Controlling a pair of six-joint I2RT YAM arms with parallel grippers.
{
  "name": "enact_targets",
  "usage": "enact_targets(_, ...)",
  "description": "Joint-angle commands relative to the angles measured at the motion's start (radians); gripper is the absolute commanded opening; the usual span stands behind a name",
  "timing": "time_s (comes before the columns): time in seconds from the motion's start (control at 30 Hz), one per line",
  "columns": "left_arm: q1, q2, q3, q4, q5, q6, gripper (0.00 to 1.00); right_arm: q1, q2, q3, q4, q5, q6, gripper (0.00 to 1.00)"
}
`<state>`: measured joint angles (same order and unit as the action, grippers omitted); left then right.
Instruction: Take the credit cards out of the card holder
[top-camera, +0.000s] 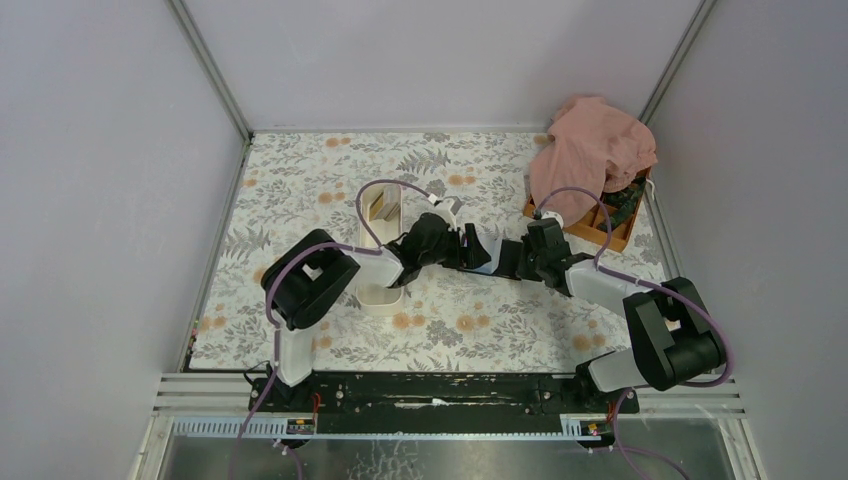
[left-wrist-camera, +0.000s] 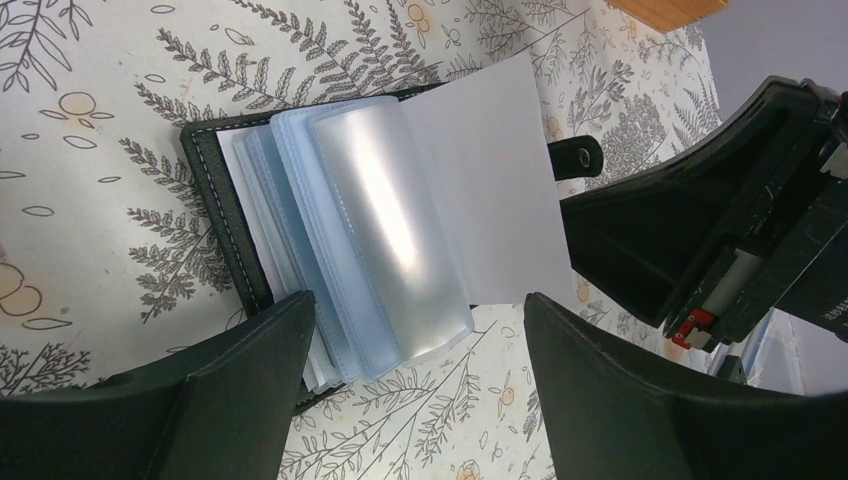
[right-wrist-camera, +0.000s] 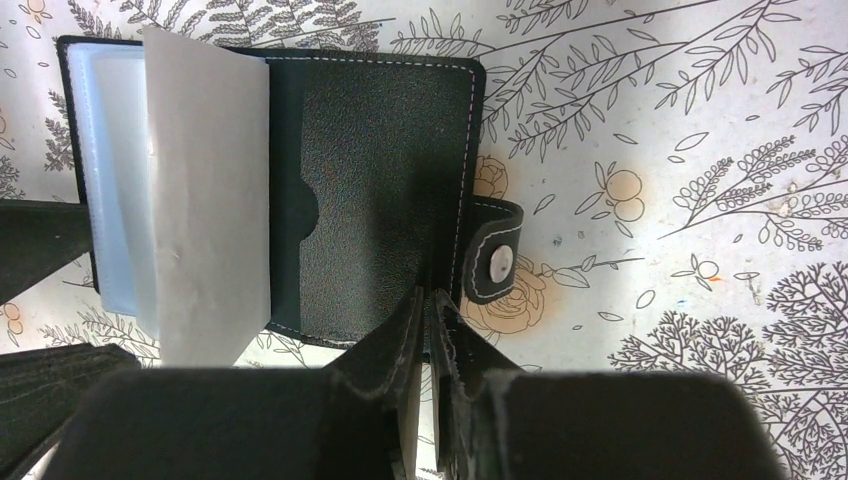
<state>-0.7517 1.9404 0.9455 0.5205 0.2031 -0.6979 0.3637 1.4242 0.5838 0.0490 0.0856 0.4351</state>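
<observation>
The card holder (right-wrist-camera: 380, 180) is laid open on the floral worktop (right-wrist-camera: 700, 120), near its middle and close to the white tray (top-camera: 383, 298). In the top view it is partly hidden under the two wrists.

The cover that carries the snap tab (right-wrist-camera: 495, 262) is met by the right fingers (right-wrist-camera: 395, 350). These are drawn almost together, with only a thin slit left between them, and their tips are set on the cover's edge beside the tab. Whether that edge is pinched or only pressed down cannot be told. Either way, the holder is judged to be steadied so that it neither slides nor folds shut.

The left fingers (left-wrist-camera: 230, 390) are spread wide and nothing is gripped by them. They are held over the sleeves (left-wrist-camera: 390, 230), one to each side, presumably so that a single leaf or card can be closed on next.

The holder is seen as a small black grained wallet, with pale stitching round the rim and a half-round notch cut in its inner pocket. A stack of clear bluish plastic sleeves, glossy and curled, is fanned up from the spine. One white sheet (left-wrist-camera: 500, 190) is stood up between sleeves and cover; whether it is a card or a paper insert cannot be told. No card is seen lying out on the worktop, so the removal is judged not yet done.
</observation>
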Motion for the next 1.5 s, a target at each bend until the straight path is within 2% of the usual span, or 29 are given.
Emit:
enact_targets(0.0, -0.011, 0.031, 0.037, 0.015, 0.032, -0.019, 0.84, -0.001, 0.011, -0.014, 0.033, -0.032, 0.017, 0.12)
enact_targets(0.93, -0.106, 0.086, 0.211, 0.025, 0.031, -0.076, 0.84, -0.001, -0.008, -0.041, 0.061, -0.086, 0.033, 0.13)
enact_targets(1.17, -0.109, 0.091, 0.221, 0.012, 0.014, -0.062, 0.83, -0.001, -0.100, -0.052, 0.022, -0.055, 0.045, 0.13)
enact_targets(1.27, -0.109, 0.097, 0.223, 0.015, 0.016, -0.063, 0.84, -0.001, -0.197, -0.060, -0.031, -0.028, 0.054, 0.20)
enact_targets(1.4, -0.109, 0.093, 0.222, 0.026, 0.016, -0.067, 0.83, -0.001, -0.345, -0.065, -0.095, -0.002, 0.058, 0.35)
enact_targets(1.47, -0.109, 0.086, 0.221, 0.030, 0.018, -0.068, 0.84, -0.002, -0.398, -0.065, -0.106, 0.014, 0.056, 0.38)
